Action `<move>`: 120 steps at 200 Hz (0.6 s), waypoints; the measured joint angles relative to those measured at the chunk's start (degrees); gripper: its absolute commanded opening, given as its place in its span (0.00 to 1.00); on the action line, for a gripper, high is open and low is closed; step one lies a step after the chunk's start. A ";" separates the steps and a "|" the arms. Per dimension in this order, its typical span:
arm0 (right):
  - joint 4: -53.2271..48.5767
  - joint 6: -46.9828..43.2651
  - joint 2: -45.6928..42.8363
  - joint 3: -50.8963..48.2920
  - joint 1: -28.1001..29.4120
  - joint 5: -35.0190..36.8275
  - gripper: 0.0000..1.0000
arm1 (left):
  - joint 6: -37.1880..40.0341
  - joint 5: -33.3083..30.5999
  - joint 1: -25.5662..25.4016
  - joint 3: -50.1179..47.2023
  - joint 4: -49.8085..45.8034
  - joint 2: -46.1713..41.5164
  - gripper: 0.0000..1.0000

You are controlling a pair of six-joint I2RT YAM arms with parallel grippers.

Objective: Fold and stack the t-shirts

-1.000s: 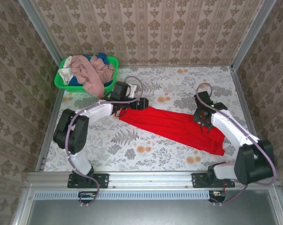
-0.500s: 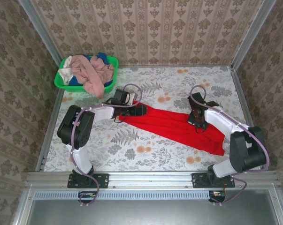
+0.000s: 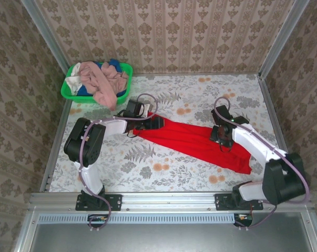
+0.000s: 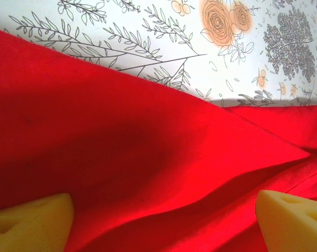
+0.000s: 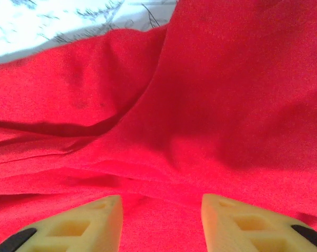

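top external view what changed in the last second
The left arm drew its elbow in and the left gripper slid slightly nearer, onto the left end of the red t-shirt. The right gripper edged left over its right part. Both are open; nothing was taken hold of. The shirt and green basket stayed put.

Saw bare floral tabletop (image 3: 147,168) open along the lower part of the frame, below the long bright red cloth t-shirt (image 3: 192,139) stretched diagonally across the middle. Found more free surface at upper centre and upper right, up to the patterned back wall (image 3: 169,37). Met a green plastic basket (image 3: 68,93), heaped with pink, blue and white cloth garments (image 3: 103,84), blocking the upper left corner. Noted the white left arm (image 3: 108,125) barring the left-middle and the white right arm (image 3: 253,142) lying over the shirt's right end.
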 measured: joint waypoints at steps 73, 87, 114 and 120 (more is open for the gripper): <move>5.07 -2.73 9.81 0.92 0.00 0.11 0.00 | -0.57 -0.02 0.02 -0.13 0.72 0.02 0.91; 4.90 -4.00 8.37 0.92 0.00 0.09 0.00 | -0.57 -0.02 0.02 -0.42 1.18 0.02 0.91; 3.76 -5.86 1.31 0.35 0.02 -0.57 0.00 | -0.59 -0.02 0.04 -0.44 1.33 0.02 0.91; 3.30 -6.10 -0.70 0.04 0.11 -1.07 0.00 | -0.59 -0.02 0.07 -0.44 1.36 0.02 0.91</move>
